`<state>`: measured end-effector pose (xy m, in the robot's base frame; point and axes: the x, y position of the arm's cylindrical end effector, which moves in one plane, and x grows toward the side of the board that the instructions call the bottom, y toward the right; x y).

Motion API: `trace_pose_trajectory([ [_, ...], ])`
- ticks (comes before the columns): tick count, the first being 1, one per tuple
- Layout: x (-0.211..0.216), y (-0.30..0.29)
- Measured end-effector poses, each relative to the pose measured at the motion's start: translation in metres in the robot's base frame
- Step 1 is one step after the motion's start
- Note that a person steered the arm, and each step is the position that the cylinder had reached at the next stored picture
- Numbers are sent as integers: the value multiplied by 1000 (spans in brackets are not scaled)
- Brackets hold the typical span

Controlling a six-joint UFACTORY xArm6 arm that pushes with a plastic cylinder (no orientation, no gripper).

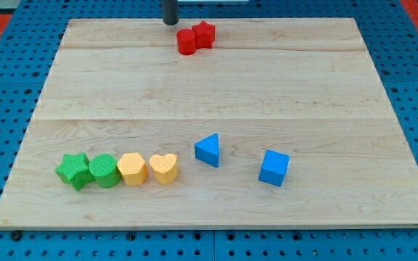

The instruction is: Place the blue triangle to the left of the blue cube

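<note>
My tip (170, 22) sits at the view's top edge of the wooden surface (216, 87), just left of the red pair, not touching them. No pincer on this rod, so no grip state to tell.

Red cylinder (186, 42) and red star (205, 34) touch each other near the top.

Blue triangle (208, 150) lies low on the surface, left of the blue cube (274, 168) and apart from it.

Row at lower left, touching in line: green star (74, 171), green cylinder (104, 171), yellow hexagon (132, 169), yellow heart (164, 168). The heart is near the triangle, with a gap between.
</note>
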<state>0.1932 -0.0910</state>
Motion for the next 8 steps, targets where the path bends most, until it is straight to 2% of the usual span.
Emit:
trace_pose_trajectory([
  [1,41,-42],
  [2,102,-48],
  [3,174,0],
  [4,247,86],
  [5,288,155],
  [6,318,151],
  [7,288,136],
  [8,284,64],
])
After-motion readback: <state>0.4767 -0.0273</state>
